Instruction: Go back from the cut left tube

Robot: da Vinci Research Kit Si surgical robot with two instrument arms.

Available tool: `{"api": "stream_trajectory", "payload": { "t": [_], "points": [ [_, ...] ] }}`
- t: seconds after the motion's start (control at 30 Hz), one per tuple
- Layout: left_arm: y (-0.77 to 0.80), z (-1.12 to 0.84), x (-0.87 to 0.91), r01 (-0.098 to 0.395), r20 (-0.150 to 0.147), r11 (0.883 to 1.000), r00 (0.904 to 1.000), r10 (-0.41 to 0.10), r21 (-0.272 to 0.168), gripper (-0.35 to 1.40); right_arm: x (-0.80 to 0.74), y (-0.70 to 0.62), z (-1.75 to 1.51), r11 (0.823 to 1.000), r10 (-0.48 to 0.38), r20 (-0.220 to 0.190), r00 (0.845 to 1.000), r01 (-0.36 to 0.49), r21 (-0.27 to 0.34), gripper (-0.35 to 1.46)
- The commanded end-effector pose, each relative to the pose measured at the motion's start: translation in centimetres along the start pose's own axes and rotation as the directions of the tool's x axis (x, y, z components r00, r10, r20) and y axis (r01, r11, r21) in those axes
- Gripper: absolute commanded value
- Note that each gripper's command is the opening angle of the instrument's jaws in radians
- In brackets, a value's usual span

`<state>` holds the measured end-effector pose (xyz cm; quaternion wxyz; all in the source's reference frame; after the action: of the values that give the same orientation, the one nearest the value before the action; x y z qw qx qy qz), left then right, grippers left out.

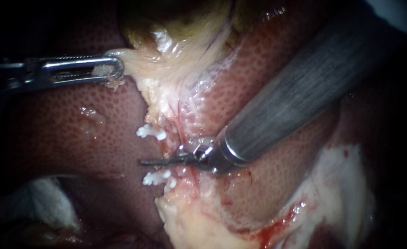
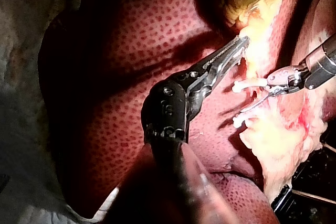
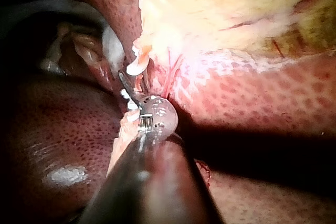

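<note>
Reaching in from the left, my left instrument (image 1: 119,67) lies almost level over the liver (image 1: 74,138). Its long slotted jaws are clamped on the edge of the pale tissue (image 1: 166,78) that hangs below the gallbladder (image 1: 175,18), and they draw that edge out to the side. My right instrument (image 1: 144,162) slants down from the upper right on a thick grey shaft, its wrist bent so that the thin blades point leftward. The blades lie together as one dark line and grip nothing.

The left tube (image 1: 165,145) runs along the left rim of the pale strip and carries two white clips, an upper clip (image 1: 150,133) and a lower clip (image 1: 156,178). The blades sit in the gap between these clips, touching neither. I cannot tell whether the tube's ends are fully parted there, because the blades cover the spot.

Dark red, finely stippled liver surrounds the strip on both sides. Thick white-yellow tissue spreads below the lower clip, with a smear of blood (image 1: 281,219) on it toward the right. A wad of white gauze (image 1: 42,198) rests in the shadow at the lower left of the endoscope view.
</note>
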<state>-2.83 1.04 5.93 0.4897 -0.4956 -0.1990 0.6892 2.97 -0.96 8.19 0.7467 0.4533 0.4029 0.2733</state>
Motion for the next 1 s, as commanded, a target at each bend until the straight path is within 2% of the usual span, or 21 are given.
{"api": "stream_trajectory", "payload": {
  "t": [0.03, 0.27, 0.37, 0.4, 0.5, 0.57, 0.7, 1.0],
  "points": [
    [0.00, 0.00, 0.00, 0.000, 0.000, 1.000, 1.0000, 0.000, 0.000, -0.35, 0.00, 0.00, 0.00, 1.000, 0.000, 0.001, 1.000, 0.000, 0.001, -0.35],
    [0.00, 0.00, -0.01, -0.001, 0.000, 1.000, 1.0000, 0.001, 0.000, -0.35, 0.00, -0.01, 0.00, 1.000, -0.001, -0.004, 1.000, 0.001, 0.004, -0.35],
    [0.00, 0.00, -0.01, -0.001, 0.000, 1.000, 1.0000, 0.001, 0.000, -0.35, 0.00, -0.01, 0.00, 1.000, -0.001, -0.027, 1.000, 0.001, -0.018, -0.35],
    [0.00, 0.01, -0.01, -0.001, 0.000, 1.000, 1.0000, 0.001, 0.000, -0.35, 0.00, -0.02, 0.00, 0.999, -0.043, -0.039, 0.998, 0.042, -0.033, 0.14],
    [0.00, 0.01, -0.01, -0.001, 0.000, 1.000, 1.0000, 0.001, 0.000, -0.35, 0.02, -0.03, 0.01, 0.996, -0.076, -0.069, 0.995, 0.073, -0.045, 0.99],
    [0.00, 0.01, -0.01, -0.001, 0.000, 1.000, 1.0000, 0.001, 0.000, -0.35, 0.03, -0.03, 0.03, 0.995, -0.091, -0.080, 0.993, 0.087, -0.046, 1.18],
    [0.00, 0.01, -0.01, -0.001, 0.000, 1.000, 1.0000, 0.001, 0.000, -0.35, 0.03, -0.05, 0.04, 0.995, -0.096, -0.087, 0.992, 0.092, -0.048, 1.30],
    [-0.01, 0.01, -0.01, -0.001, 0.000, 1.000, 1.0000, 0.001, 0.000, -0.35, 0.03, -0.07, 0.04, 0.994, -0.102, -0.089, 0.991, 0.098, -0.047, 1.35]
  ]
}}
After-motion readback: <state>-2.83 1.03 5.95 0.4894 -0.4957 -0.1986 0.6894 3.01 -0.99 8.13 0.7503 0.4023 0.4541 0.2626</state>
